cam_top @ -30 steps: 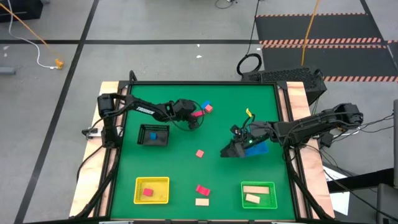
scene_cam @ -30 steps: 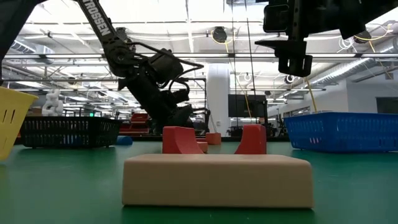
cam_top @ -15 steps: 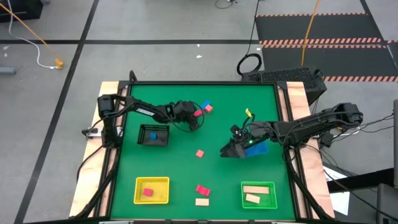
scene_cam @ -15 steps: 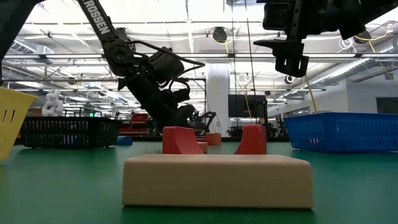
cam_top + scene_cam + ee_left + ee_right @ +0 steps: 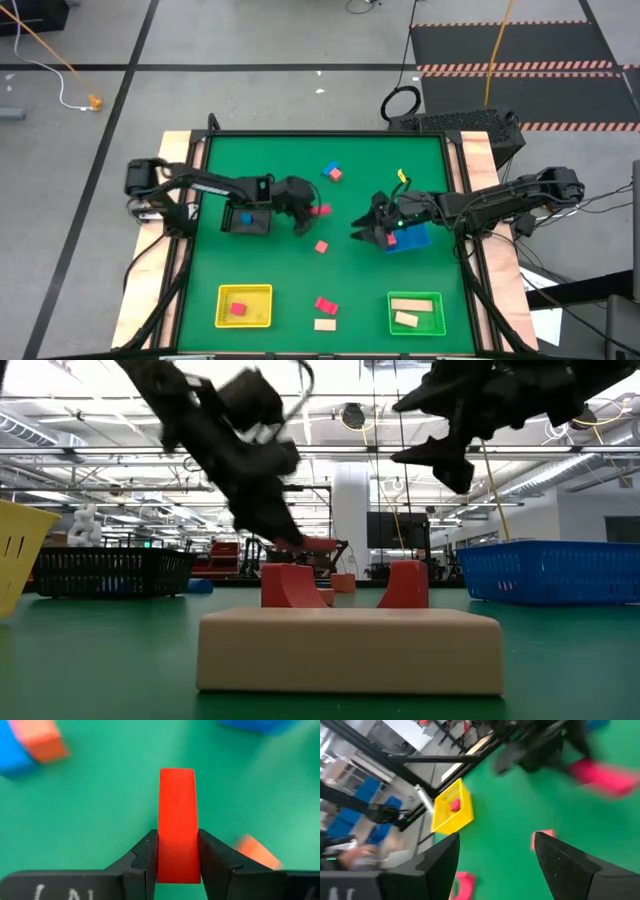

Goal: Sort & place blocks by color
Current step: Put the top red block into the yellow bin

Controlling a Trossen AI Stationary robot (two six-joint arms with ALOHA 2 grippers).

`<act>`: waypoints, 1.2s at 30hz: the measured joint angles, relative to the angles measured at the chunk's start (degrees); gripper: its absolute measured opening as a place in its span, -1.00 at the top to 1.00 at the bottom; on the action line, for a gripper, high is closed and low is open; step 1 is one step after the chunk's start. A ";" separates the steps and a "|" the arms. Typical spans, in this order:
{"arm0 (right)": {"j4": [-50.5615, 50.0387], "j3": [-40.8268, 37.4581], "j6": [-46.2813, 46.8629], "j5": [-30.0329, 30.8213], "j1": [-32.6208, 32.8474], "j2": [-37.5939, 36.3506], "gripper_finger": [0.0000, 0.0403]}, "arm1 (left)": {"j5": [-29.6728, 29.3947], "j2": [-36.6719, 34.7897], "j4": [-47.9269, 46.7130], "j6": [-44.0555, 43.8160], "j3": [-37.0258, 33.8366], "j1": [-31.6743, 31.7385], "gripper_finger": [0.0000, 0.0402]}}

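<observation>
Left wrist view — left gripper (image 5: pixel 178 862) clamps red block (image 5: pixel 177 825) by its sides, off the mat | yellow tray (image 5: pixel 246 305) at seven o'clock already holds red — likely destination | right gripper (image 5: pixel 366 228) spread, empty, by blue tray (image 5: pixel 412 240).

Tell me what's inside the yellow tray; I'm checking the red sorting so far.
The yellow tray holds one red block, seen from above and in the right wrist view. Nothing else shows on its floor; no part looks covered.
</observation>
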 joint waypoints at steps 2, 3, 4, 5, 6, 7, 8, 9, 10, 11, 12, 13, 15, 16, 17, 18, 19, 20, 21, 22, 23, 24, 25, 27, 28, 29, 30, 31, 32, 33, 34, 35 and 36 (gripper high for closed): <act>-0.04 0.00 -3.72 1.63 -1.04 0.00 -0.23 | 2.81 -2.95 -4.89 0.04 0.02 -2.17 0.46; 0.03 0.02 -5.89 2.59 -1.56 0.00 -0.23 | 4.11 -4.48 -7.68 -0.20 0.06 -3.19 0.46; 0.02 0.01 -8.05 3.82 -2.06 0.00 -0.23 | 5.08 -6.04 -11.38 -0.80 0.03 -4.19 0.46; 0.19 0.00 -9.97 5.42 -2.56 0.00 -0.23 | 5.92 -7.54 -14.25 -1.40 0.00 -5.16 0.46; 0.47 0.00 -11.70 6.82 -3.07 0.02 -0.23 | 6.74 -9.21 -16.47 -2.47 0.00 -6.08 0.46; 0.55 0.02 -13.28 8.45 -3.47 0.02 -0.23 | 7.77 -10.71 -19.27 -3.70 0.02 -6.79 0.46; 0.58 0.02 -14.43 9.89 -3.83 0.02 -0.23 | 8.61 -12.12 -22.25 -5.29 0.02 -7.41 0.46; 0.64 0.02 -15.44 11.70 -4.39 0.02 -0.23 | 10.01 -13.51 -24.62 -6.80 0.02 -7.98 0.46; 0.49 0.02 -16.00 13.58 -4.87 0.06 -0.23 | 11.60 -14.56 -26.71 -8.45 0.02 -8.65 0.46; 0.42 0.00 -16.20 15.02 -5.26 0.15 -0.23 | 13.69 -15.59 -28.48 -10.12 0.02 -9.35 0.46; 0.89 0.00 -16.22 16.02 -5.74 0.52 -0.23 | 15.96 -16.72 -30.84 -11.68 0.02 -10.15 0.46; 1.35 0.02 -16.21 17.26 -6.11 0.90 -0.23 | 18.05 -17.60 -33.41 -13.24 0.02 -11.00 0.46; 2.50 0.00 -15.96 17.42 -6.59 2.18 -0.23 | 21.71 -18.60 -36.94 -16.55 0.04 -12.76 0.46; 3.80 0.02 -15.91 17.37 -6.79 3.09 -0.23 | 22.80 -19.00 -38.96 -18.24 0.04 -13.91 0.46; 5.16 0.02 -15.95 17.35 -6.80 4.31 -0.23 | 23.76 -19.37 -40.85 -20.05 0.04 -15.06 0.46; 6.61 0.02 -16.04 17.42 -6.82 5.45 -0.23 | 24.52 -19.55 -41.58 -22.04 0.04 -16.40 0.46; 7.52 0.02 -16.32 17.52 -6.82 6.49 -0.23 | 25.47 -19.61 -41.75 -23.86 0.07 -17.86 0.46; 8.58 0.00 -16.85 17.96 -6.82 7.68 -0.23 | 26.33 -19.63 -42.43 -25.06 0.07 -19.29 0.46; 10.35 0.02 -17.21 18.77 -6.82 8.86 -0.23 | 27.11 -19.72 -43.64 -25.89 0.07 -20.70 0.46; 11.32 0.09 -17.61 19.16 -6.85 9.75 -0.23 | 27.46 -19.86 -44.13 -26.78 0.04 -22.01 0.46; 11.58 0.08 -18.10 19.96 -6.97 10.44 -0.23 | 27.65 -19.99 -43.88 -27.64 0.06 -23.32 0.46; 11.92 0.07 -18.53 20.37 -7.15 11.10 -0.23 | 27.69 -20.00 -43.83 -28.52 0.08 -24.47 0.46; 12.69 0.07 -18.66 20.75 -7.33 11.90 -0.23 | 27.66 -20.10 -44.07 -29.25 0.08 -25.52 0.46; 13.10 0.07 -18.63 22.14 -7.60 13.08 -0.23 | 27.60 -20.51 -44.02 -30.85 0.04 -27.76 0.46; 13.08 0.06 -18.68 23.01 -7.73 13.65 -0.23 | 27.56 -20.58 -43.85 -31.52 0.10 -28.58 0.46; 13.92 0.04 -18.84 23.36 -7.85 14.45 -0.23 | 27.33 -20.53 -43.95 -31.90 0.11 -29.45 0.46; 14.30 0.09 -18.85 23.36 -7.96 15.08 -0.23 | 26.85 -20.39 -44.15 -32.29 0.08 -30.25 0.46; 14.15 0.07 -18.83 23.36 -8.13 15.59 -0.23 | 26.25 -20.37 -44.13 -32.52 0.07 -30.88 0.46; 14.32 0.07 -18.75 23.36 -8.22 16.18 -0.23 | 25.80 -20.19 -43.92 -32.53 0.07 -31.41 0.46; 14.64 0.07 -18.56 23.36 -8.24 16.68 -0.23 | 25.55 -19.90 -43.79 -32.52 0.09 -31.72 0.46; 14.68 0.07 -18.53 23.36 -8.24 17.05 -0.23 | 25.35 -19.51 -43.83 -32.44 0.09 -31.95 0.46; 14.67 0.07 -18.49 23.35 -8.24 17.30 -0.23 | 25.24 -19.16 -43.87 -32.43 0.04 -32.36 0.46; 14.55 0.07 -18.45 23.36 -8.24 17.33 -0.23 | 25.24 -18.86 -43.77 -32.51 0.04 -32.60 0.46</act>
